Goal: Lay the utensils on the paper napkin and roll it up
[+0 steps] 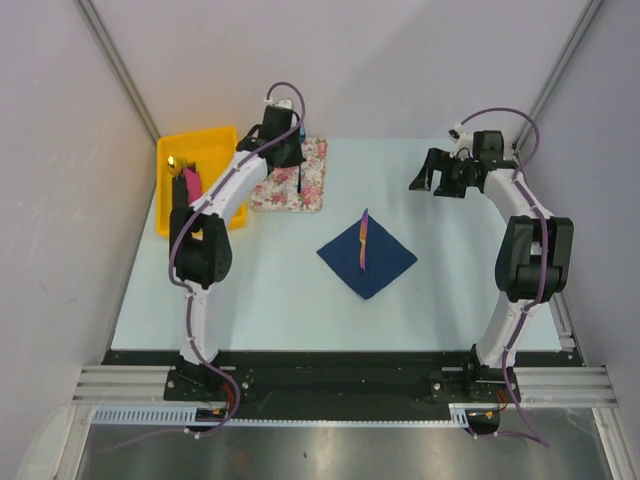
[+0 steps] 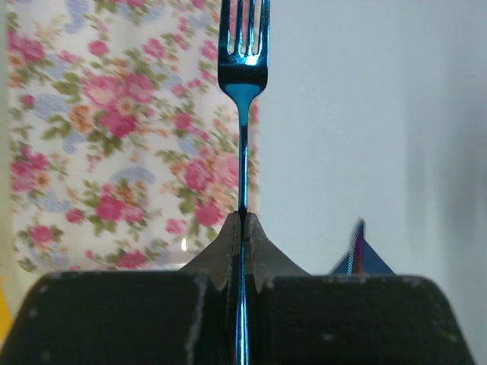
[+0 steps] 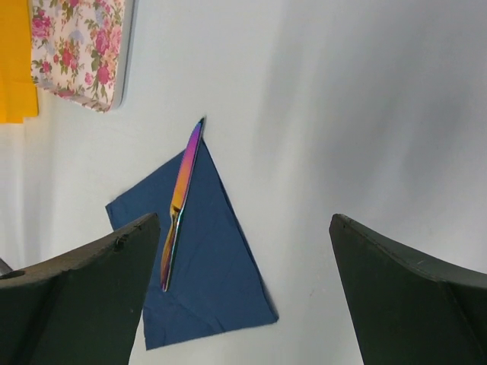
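My left gripper (image 1: 296,160) hangs over the right part of the floral mat (image 1: 290,190), shut on the handle of a shiny blue fork (image 2: 243,76). The fork's tines point away from the jaws (image 2: 243,220) in the left wrist view. The navy paper napkin (image 1: 367,258) lies as a diamond in the middle of the table. An iridescent tan-orange knife (image 1: 364,240) rests on it, tip poking past the far corner. In the right wrist view the knife (image 3: 179,201) lies along the napkin's (image 3: 213,281) left side. My right gripper (image 1: 428,183) hovers open at the far right, empty (image 3: 245,220).
A yellow bin (image 1: 215,140) holding pink and black napkin rolls stands at the far left beside the floral mat (image 2: 114,137). Grey walls and a metal frame close in the table. The arm bases sit along the near edge.
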Tool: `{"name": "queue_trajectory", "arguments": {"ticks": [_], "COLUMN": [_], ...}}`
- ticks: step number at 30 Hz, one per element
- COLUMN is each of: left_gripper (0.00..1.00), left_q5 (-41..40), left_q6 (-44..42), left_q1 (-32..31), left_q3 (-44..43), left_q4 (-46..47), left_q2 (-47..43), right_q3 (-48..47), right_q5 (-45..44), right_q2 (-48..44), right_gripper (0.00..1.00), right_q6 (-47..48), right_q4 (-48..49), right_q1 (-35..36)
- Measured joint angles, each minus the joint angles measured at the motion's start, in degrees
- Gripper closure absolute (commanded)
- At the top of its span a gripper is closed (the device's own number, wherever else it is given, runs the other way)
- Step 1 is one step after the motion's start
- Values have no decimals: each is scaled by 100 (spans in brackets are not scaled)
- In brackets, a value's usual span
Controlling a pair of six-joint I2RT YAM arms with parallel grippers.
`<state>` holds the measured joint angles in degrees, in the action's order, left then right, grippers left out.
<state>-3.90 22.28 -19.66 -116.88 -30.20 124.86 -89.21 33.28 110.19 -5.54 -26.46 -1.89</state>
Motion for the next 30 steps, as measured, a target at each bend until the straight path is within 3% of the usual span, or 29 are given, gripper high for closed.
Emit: {"name": "queue_trajectory", "arguments": {"ticks": [6,16,30], "left_gripper": [100,100,100], "left_q5": [-50,-275,-612], "left_q6": [417,1403,1891], "left_q1": [-868,-2142,-2579], "left_q3": [1147,2476,2022], "left_q4": [146,407,706], "left_q2": [-763,-901,-258], "right_q3": [684,1849,2437], "right_q5": [190,380,479], "right_q2": [-522,-1641,-2063], "right_gripper": [0,0,0], "right_q6": [-136,-247,-647], "right_q4": [-24,153,551], "right_q1": [-356,-551,-673]}}
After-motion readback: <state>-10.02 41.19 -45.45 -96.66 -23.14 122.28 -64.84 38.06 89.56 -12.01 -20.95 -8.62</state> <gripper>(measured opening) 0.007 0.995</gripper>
